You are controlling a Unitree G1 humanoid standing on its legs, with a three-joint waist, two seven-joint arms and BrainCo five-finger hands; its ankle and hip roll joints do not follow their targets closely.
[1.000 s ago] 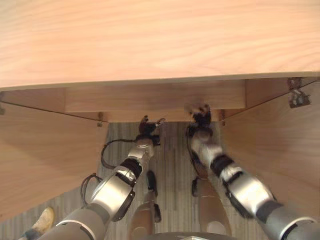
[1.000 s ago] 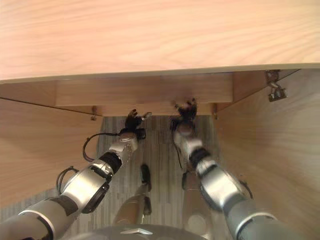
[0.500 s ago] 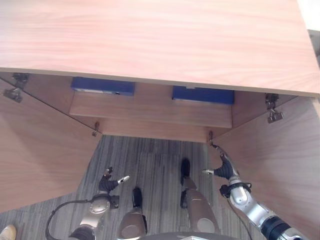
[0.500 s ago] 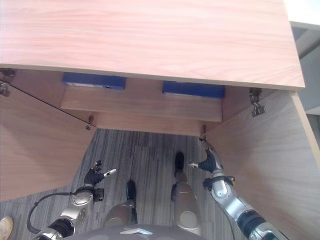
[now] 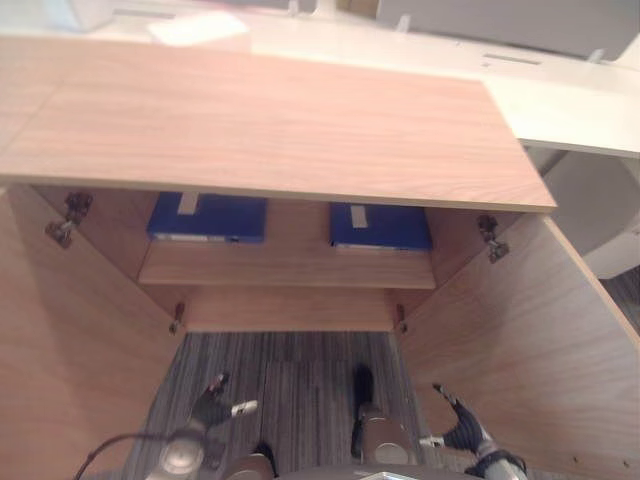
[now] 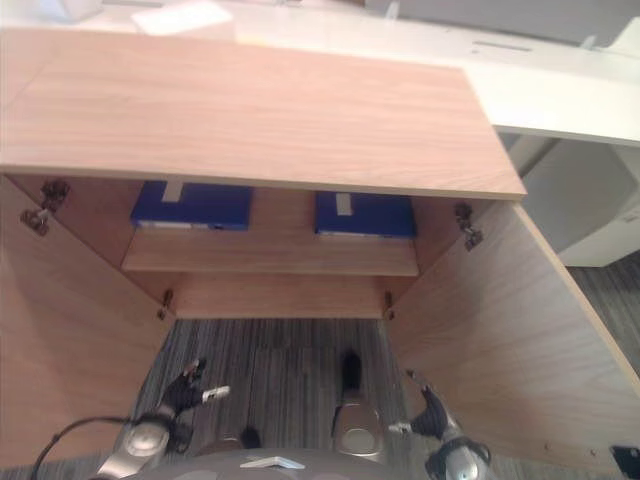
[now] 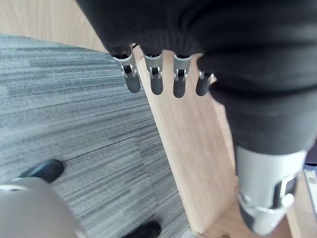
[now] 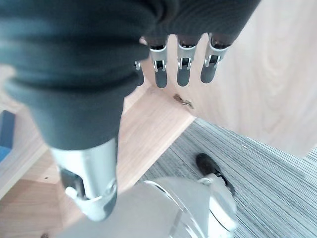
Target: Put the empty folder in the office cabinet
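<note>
With both doors swung wide, the office cabinet [image 5: 270, 130] stands open before the robot, its wood-grain top broad and bare and its inner shelf [image 5: 285, 266] carrying the folders. Taking that shelf as the landmark and going from the left: the left door [image 5: 70, 340] hangs open at the shelf's left end, with a metal hinge [image 5: 62, 220] near its upper corner. On the left part of the shelf lies a blue folder [image 5: 208, 217], flat, with a pale label strip on it. On the right part of the shelf lies a second blue folder [image 5: 379, 226], also flat and also bearing a pale strip; the two are apart, with bare shelf between them. I cannot tell which of the two is the empty one. At the shelf's right end the right door [image 5: 510, 350] stands open, with its own hinge [image 5: 489, 238] by the top corner. Below the shelf, on the near side, grey striped carpet [image 5: 290, 380] runs in front of the cabinet. Low over that carpet, below the shelf's left part, is the left hand [image 5: 212, 408], its fingers [image 7: 156, 82] straight and relaxed, holding nothing. Below the shelf's right end, close to the right door, is the right hand [image 5: 462, 432], its fingers [image 8: 184, 72] likewise straight and released, empty. Beyond the cabinet, past the shelf on its far side, runs a white bench [image 5: 560, 110].
</note>
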